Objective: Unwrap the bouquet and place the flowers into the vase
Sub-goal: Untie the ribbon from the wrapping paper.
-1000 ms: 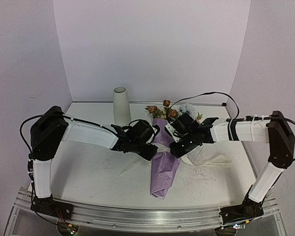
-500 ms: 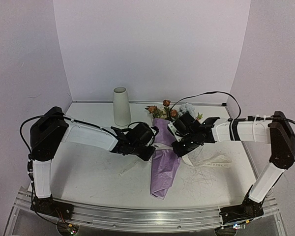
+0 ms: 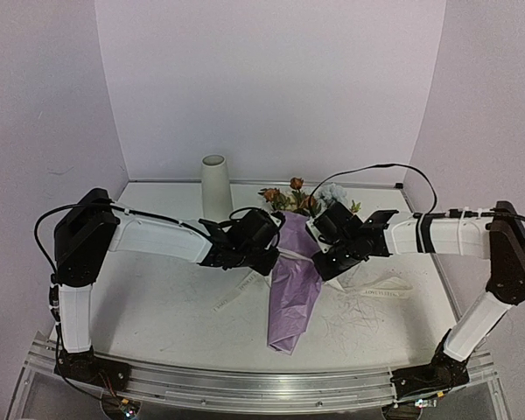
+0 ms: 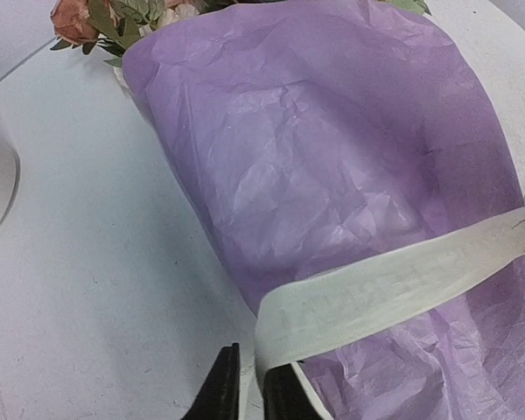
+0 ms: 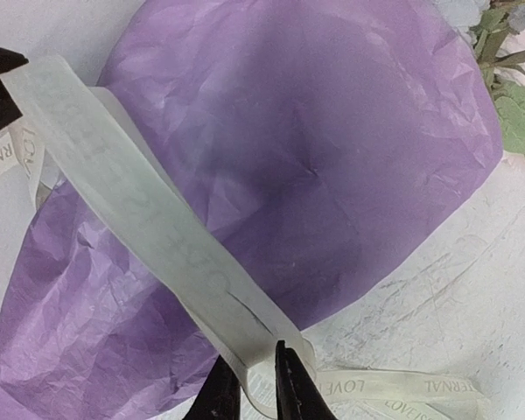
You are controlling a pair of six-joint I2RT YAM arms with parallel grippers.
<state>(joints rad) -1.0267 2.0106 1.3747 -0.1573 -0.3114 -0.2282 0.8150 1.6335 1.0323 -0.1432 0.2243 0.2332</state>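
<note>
Bouquet (image 3: 295, 280) lay on worktop (image 3: 166, 306) between arms, wrapped in lilac paper. Left gripper (image 4: 248, 394) pinched cream ribbon (image 4: 394, 280) at its left edge; right gripper (image 5: 252, 385) pinched same ribbon at right. Vase (image 3: 215, 188) stood upright behind.

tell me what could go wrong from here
The left gripper and right gripper both pinch the ribbon banding the paper; pulling apart may cinch it tighter or tear the paper. A hard tug could also drag the bouquet into the nearby upright vase and tip it.
</note>
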